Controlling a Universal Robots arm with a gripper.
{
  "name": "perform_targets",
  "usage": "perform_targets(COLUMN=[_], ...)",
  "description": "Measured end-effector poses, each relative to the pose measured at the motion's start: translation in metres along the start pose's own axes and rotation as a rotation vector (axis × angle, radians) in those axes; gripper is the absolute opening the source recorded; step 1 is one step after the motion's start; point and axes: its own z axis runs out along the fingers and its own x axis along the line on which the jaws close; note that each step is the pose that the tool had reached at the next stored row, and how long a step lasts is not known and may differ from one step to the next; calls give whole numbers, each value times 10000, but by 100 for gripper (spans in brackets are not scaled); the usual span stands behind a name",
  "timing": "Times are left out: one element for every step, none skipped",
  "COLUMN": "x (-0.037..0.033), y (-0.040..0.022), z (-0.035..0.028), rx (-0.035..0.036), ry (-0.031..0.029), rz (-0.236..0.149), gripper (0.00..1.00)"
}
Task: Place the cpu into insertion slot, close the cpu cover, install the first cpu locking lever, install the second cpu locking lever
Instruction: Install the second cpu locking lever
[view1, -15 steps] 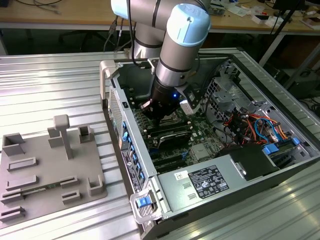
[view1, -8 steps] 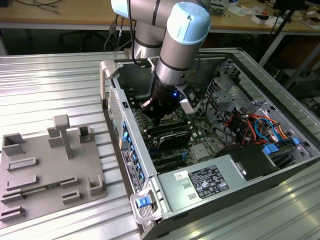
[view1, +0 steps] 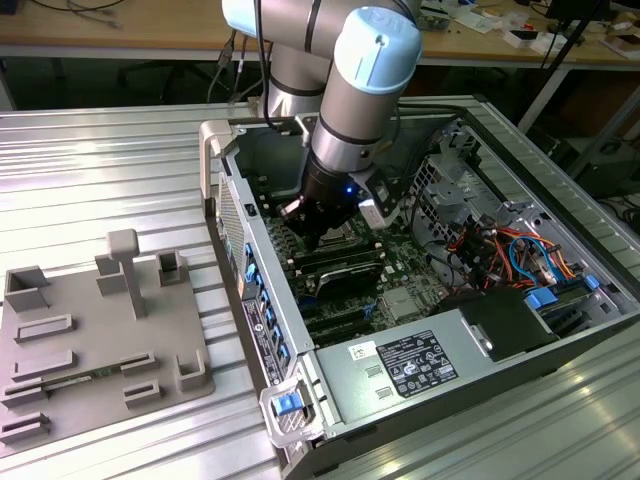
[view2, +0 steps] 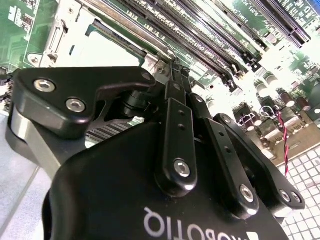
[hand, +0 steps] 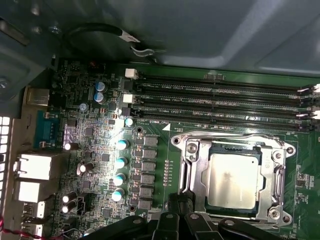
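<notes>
The gripper (hand: 181, 200) has its two black fingers (view2: 176, 82) pressed together, clenched on nothing, its tip just at the rim of the insertion slot (hand: 192, 197). The cpu (hand: 233, 180) lies flat in that slot, and the cpu cover (hand: 197, 167) lies closed over it, its silvery frame ringing the chip's edges. Long black memory slots (hand: 220, 92) run just beside the socket's far edge, and a row of round capacitors (hand: 121, 161) stands on its other side, so open board near the tip is narrow. In the exterior view the arm (view1: 362, 100) reaches steeply down into the open computer case (view1: 262, 330), its wrist between the case wall and a drive bay with orange and blue cables (view1: 505, 250). A grey power supply box (view1: 420, 370) sits near the case's front, and a grey fixture tray (view1: 90, 335) lies on the metal table (view1: 120, 170), well apart on the exterior view's left.
</notes>
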Motion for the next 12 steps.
perform_targets(x=[0,0,0,0,0,-1,-1,0,1,1,2,2], y=[-1,-1,-1,-1,-1,-1,-2,-3,-4,-5,-6,-7], z=[5,9,14,20,26,39,47,54,59,63,64,63], rx=[-5,-7,-8,-9,-8,-9,-10,-9,-5,-1,0,-7], ry=[1,2,1,2,2,0,0,0,4,8,9,11], rz=[0,0,0,0,0,-1,0,0,0,0,0,0], gripper=[11,11,11,11,11,11,11,11,11,11,11,11])
